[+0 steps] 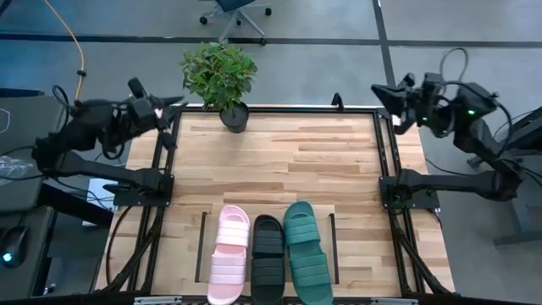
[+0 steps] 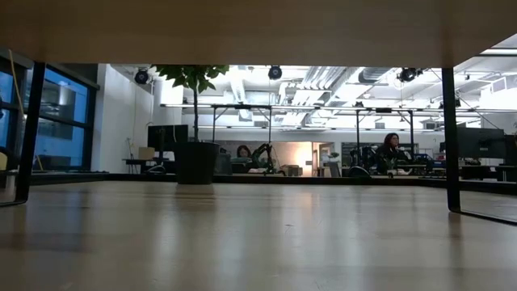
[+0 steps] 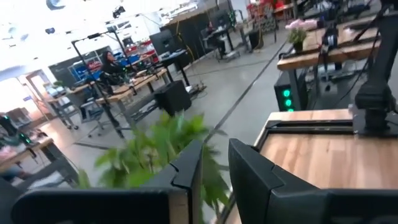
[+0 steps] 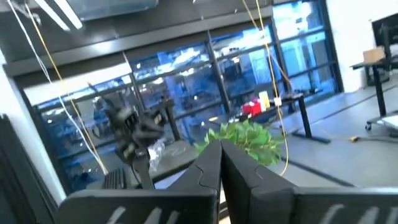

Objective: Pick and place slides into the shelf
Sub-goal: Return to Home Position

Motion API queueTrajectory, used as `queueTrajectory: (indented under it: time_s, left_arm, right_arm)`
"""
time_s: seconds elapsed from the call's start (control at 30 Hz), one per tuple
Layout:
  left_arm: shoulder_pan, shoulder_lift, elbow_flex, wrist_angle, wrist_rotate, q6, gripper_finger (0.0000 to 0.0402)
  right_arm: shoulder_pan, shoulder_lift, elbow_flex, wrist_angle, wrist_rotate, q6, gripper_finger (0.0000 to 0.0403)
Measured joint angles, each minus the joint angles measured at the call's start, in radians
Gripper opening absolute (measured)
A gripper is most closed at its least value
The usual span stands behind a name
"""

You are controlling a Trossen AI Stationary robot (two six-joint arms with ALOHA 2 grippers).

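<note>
Ribbed slides (image 1: pixel 268 258) pink, black, teal, side by side on shelf (image 1: pixel 211 233)

high: bright, even, soft shadows beside slides (image 1: pixel 269 254) | low: table (image 2: pixel 242 242) dim, ceiling lamps (image 2: pixel 323 106) glaring | wrists: windows (image 4: pixel 249 62) backlit, white glare overhead

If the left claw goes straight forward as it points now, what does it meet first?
Most likely the potted plant: its leaves lie directly ahead of the left claw, though the depth is unclear.
</note>
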Motion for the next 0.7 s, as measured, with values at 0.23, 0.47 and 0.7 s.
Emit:
queueTrajectory:
  time_s: [0.23,0.47,0.7]
  left_arm:
    - [0.000,-0.212,-0.312,0.214,0.008,-0.034,0.0067]
    - [0.000,-0.391,-0.524,0.388,0.107,0.006,0.0067]
    - [0.000,-0.554,-0.694,0.507,0.226,0.010,0.0067]
  right_arm:
    - [-0.014,-0.110,0.000,-0.079,0.084,0.018,0.0000]
    - [-0.014,-0.150,0.000,-0.093,0.151,0.079,0.0000]
    - [-0.014,-0.146,0.000,-0.143,0.233,0.125,0.0000]
